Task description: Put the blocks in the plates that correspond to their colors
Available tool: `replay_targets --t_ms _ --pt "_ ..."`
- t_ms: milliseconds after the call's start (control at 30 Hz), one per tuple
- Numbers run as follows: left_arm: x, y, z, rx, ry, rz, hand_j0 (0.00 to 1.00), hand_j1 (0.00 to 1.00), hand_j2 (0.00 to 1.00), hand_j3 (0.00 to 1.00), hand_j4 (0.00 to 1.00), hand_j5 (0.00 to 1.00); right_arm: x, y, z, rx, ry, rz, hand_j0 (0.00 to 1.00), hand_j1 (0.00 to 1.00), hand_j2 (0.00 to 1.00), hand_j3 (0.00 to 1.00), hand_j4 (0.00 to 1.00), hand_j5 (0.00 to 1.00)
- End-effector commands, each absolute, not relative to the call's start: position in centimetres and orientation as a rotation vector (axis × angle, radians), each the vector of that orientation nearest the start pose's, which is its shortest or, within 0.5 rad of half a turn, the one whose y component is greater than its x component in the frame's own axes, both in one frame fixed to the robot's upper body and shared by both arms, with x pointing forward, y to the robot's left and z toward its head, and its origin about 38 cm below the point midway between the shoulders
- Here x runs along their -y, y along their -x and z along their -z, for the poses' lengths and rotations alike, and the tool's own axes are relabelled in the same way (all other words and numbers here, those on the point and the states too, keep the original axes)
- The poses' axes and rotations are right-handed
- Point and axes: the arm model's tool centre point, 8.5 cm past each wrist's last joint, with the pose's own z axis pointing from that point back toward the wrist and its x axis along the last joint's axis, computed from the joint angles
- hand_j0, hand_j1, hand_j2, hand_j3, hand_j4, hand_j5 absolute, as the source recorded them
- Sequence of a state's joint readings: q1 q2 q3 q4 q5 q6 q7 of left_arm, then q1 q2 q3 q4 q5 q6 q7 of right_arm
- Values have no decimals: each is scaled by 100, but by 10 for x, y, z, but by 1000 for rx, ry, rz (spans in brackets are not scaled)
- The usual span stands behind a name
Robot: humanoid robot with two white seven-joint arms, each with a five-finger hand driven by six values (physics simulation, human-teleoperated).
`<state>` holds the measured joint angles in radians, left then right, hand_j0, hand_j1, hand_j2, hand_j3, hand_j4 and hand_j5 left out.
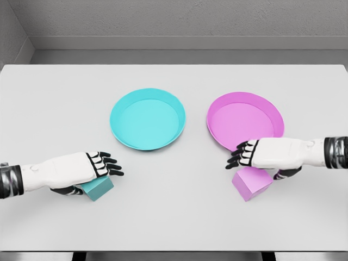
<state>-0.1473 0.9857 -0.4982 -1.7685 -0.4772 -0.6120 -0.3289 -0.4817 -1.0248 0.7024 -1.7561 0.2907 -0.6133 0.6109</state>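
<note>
A cyan block [99,188] lies on the white table [174,223] at the lower left, partly under my left hand [106,165]. That hand's fingers are stretched out flat above the block and its thumb is tucked beneath the palm. A pink block [251,184] lies at the lower right, just below my right hand [239,156], whose fingers are also extended and hold nothing. The cyan plate [120,130] sits left of centre. To its right is the pink plate [274,117], and my right fingertips reach over its near rim. Both plates are bare inside.
Grey walls stand behind the table's far edge. The table's front edge runs along the bottom of the head view, in front of both blocks.
</note>
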Motion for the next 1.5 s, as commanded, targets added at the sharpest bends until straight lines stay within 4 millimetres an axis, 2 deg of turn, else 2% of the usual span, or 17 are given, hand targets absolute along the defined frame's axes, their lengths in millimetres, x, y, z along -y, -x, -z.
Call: replay_targets --t_ms 0,167,200,400,467,500,567,633,933,1367,1433,1467 --pt "-303 -310 -144 1432 -194 2145 93 93 93 93 93 93 286 -341 -183 -1730 -93 3182 100 100 100 100 100 100" --pt "-305 -310 -144 1409 -195 2161 71 71 71 71 71 71 286 -340 -180 -1722 -80 3189 100 100 100 100 100 100" --pt "-307 -313 -149 1408 -213 2169 62 62 62 62 62 62 288 -339 -180 -1716 -81 3194 100 100 100 100 100 100" --pt "-307 -314 -150 1412 -220 2170 49 49 49 49 49 49 289 -338 -178 -1703 -74 3205 100 100 100 100 100 100" --pt "-308 -315 -151 1418 -222 2166 48 48 48 48 48 48 289 -337 -177 -1700 -66 3207 100 100 100 100 100 100" --pt "-308 -315 -152 1420 -224 2165 47 47 47 47 47 47 289 -338 -178 -1701 -69 3206 95 95 95 95 95 95" --pt "-310 -316 -153 1417 -231 2164 47 47 47 47 47 47 289 -337 -177 -1700 -67 3207 73 73 73 73 73 73" --pt "-310 -319 -158 1428 -243 2163 47 47 47 47 47 47 288 -338 -177 -1703 -68 3205 67 67 67 67 67 67" --pt "-307 -341 -187 1489 -343 2164 48 48 48 48 48 48 288 -338 -178 -1706 -71 3201 67 67 67 67 67 67" --pt "-267 -374 -214 1673 -434 2124 47 47 47 47 47 47 280 -352 -202 -1772 -138 3125 66 66 66 66 66 66" --pt "-264 -384 -214 1680 -457 2108 47 47 47 47 47 47 280 -354 -205 -1783 -141 3117 66 66 66 66 66 66" --pt "-262 -390 -221 1691 -483 2110 47 47 47 47 47 47 279 -354 -206 -1787 -140 3115 66 66 66 66 66 66"
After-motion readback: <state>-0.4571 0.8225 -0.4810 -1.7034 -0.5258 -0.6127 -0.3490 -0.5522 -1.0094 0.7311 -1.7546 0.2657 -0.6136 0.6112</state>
